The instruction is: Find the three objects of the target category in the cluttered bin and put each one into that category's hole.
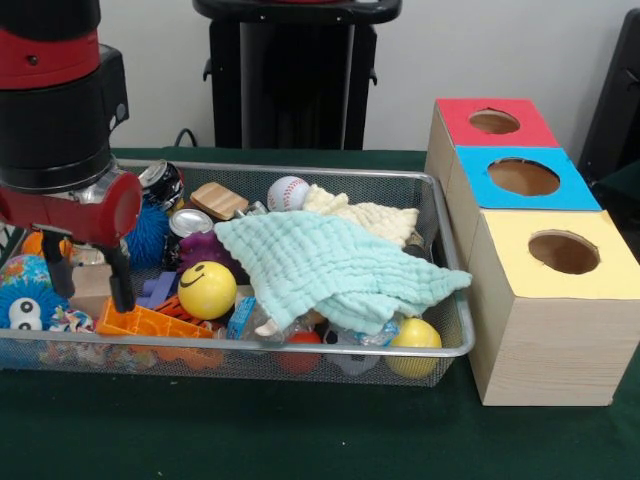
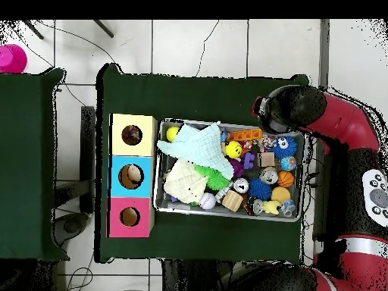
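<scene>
The wire-mesh bin (image 1: 380, 173) lies on the green table, full of toys; it also shows in the overhead view (image 2: 197, 122). My gripper (image 1: 88, 282) hangs over the bin's left end, its two black fingers (image 1: 120, 285) apart with nothing held between them. Below it lie an orange plastic toy (image 1: 150, 322) and a blue spiky toy with eyes (image 1: 25, 295). A yellow smiley ball (image 1: 207, 289) sits just right of the gripper. The round hole (image 1: 563, 252) in the yellow-topped wooden box is right of the bin. In the overhead view (image 2: 132, 135) that hole shows something dark inside, and the arm hides the gripper.
A mint cloth (image 1: 330, 265) and a cream cloth (image 1: 370, 215) cover the bin's right half. A baseball (image 1: 288, 192), a wooden block (image 1: 218, 200), cans (image 1: 188, 222) and a plain yellow ball (image 1: 416, 335) lie around them. The blue-topped hole (image 1: 523, 177) and red-topped hole (image 1: 494, 122) stand behind the yellow box.
</scene>
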`<move>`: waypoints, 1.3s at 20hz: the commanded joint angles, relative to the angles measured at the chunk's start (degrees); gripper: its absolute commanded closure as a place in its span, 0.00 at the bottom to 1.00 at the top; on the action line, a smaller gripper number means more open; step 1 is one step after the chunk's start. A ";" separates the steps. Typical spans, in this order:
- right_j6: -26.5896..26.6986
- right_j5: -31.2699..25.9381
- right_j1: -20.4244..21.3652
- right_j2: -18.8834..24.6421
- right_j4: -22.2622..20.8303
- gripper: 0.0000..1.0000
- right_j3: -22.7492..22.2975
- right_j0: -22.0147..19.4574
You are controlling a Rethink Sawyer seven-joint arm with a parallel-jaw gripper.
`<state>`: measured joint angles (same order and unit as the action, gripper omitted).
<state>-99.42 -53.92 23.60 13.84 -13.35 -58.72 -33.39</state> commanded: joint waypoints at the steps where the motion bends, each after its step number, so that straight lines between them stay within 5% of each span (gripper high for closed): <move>1: 17.88 -3.96 -2.99 5.28 -4.09 0.00 -7.41 -1.41; 12: 16.63 1.57 -6.63 7.09 -6.46 0.00 -6.54 -2.42; 26: 15.37 0.53 -6.28 8.11 -7.72 0.00 -8.02 -2.89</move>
<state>-98.78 -53.90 18.12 16.92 -18.19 -60.38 -35.62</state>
